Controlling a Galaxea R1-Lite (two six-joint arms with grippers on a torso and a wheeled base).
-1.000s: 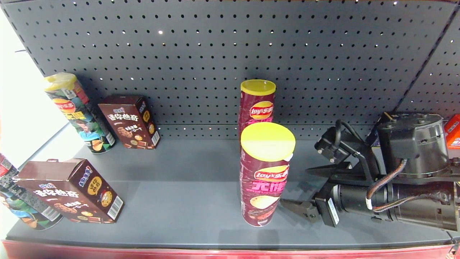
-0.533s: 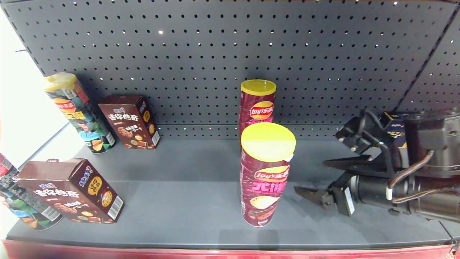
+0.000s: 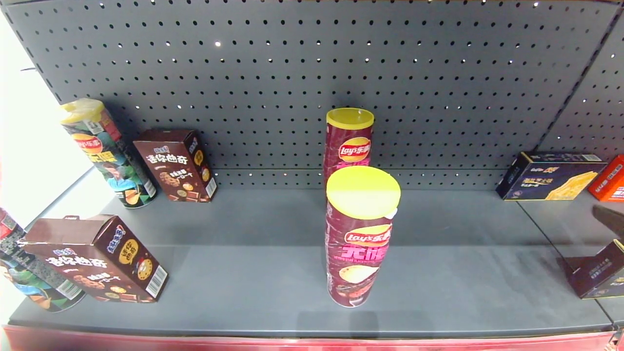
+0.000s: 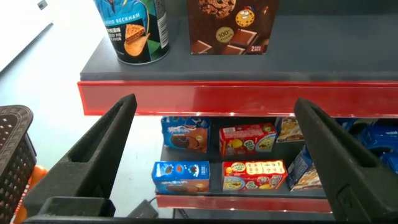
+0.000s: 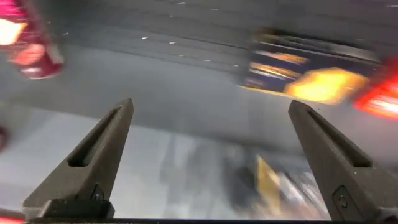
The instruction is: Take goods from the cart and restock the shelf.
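Two end effectors gape wide and empty: the left end effector low before the red front lip of the grey metal shelf, the right end effector facing its right part. A tall maroon chip can with yellow plastic lid stands upright mid-shelf near the front, a second matching can just behind it.

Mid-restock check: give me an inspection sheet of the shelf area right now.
Surface: grey shelf, red front edge.
Job's things: front can and back can, maroon, upright, mid-shelf; green can, back cookie box, front cookie box at left; blue box, orange box, maroon box at right.
Clutter: nothing seen.
Grippers: left gripper open, empty, facing the shelf's red edge; right gripper open, empty, facing the shelf.
Cables: nothing seen.
Surroundings: pegboard behind; stocked lower shelves; basket at the side.
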